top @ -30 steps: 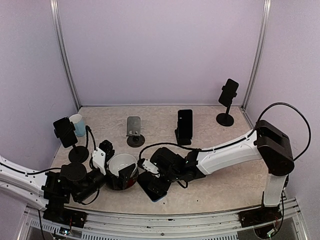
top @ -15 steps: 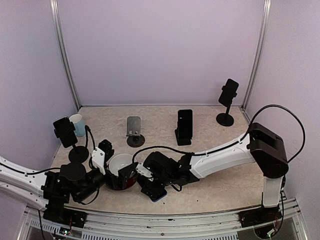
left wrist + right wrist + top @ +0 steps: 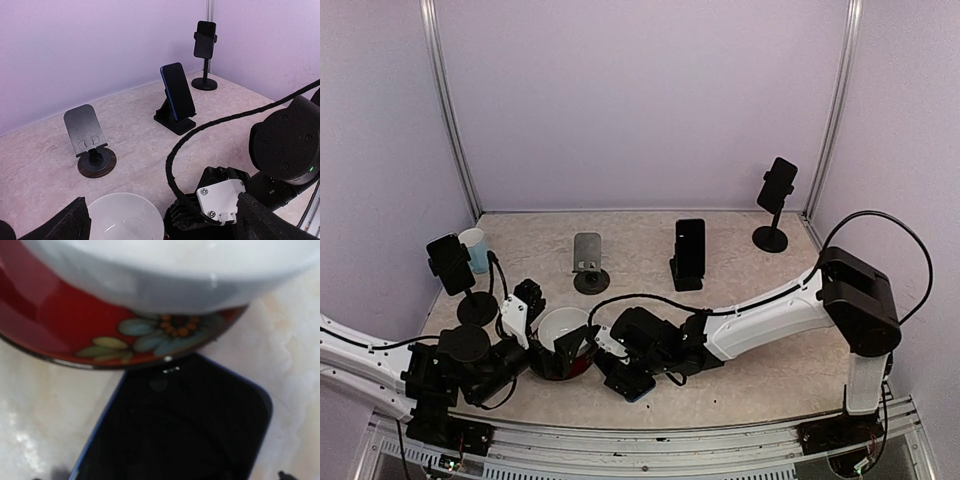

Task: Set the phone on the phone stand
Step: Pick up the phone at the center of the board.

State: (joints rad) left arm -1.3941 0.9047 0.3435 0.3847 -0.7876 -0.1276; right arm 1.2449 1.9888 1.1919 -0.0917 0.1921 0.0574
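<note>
phone (image 3: 175, 430) is flat on the table (image 3: 770, 370), screen up, near the front edge. Its top end sits right at the lower side of the red-and-white bowl (image 3: 150, 285).

right end effector (image 3: 628, 380) is low over the phone with its fingers spread wide. Only the tips show, at the bottom corners of the wrist view, so I can't tell if they touch the phone.

left end effector (image 3: 552, 320) is also wide apart and holds nothing; from its wrist view the bowl lies in the gap between its fingers.

empty stand (image 3: 588, 262) is a grey plate on a round base. It stands mid-table behind the bowl, well apart from the phone.

The other stands each carry a phone already: centre stand (image 3: 689, 252), tall stand (image 3: 777, 190) in the back right corner, left stand (image 3: 450, 265) just beside a pale cup (image 3: 475, 245).
</note>
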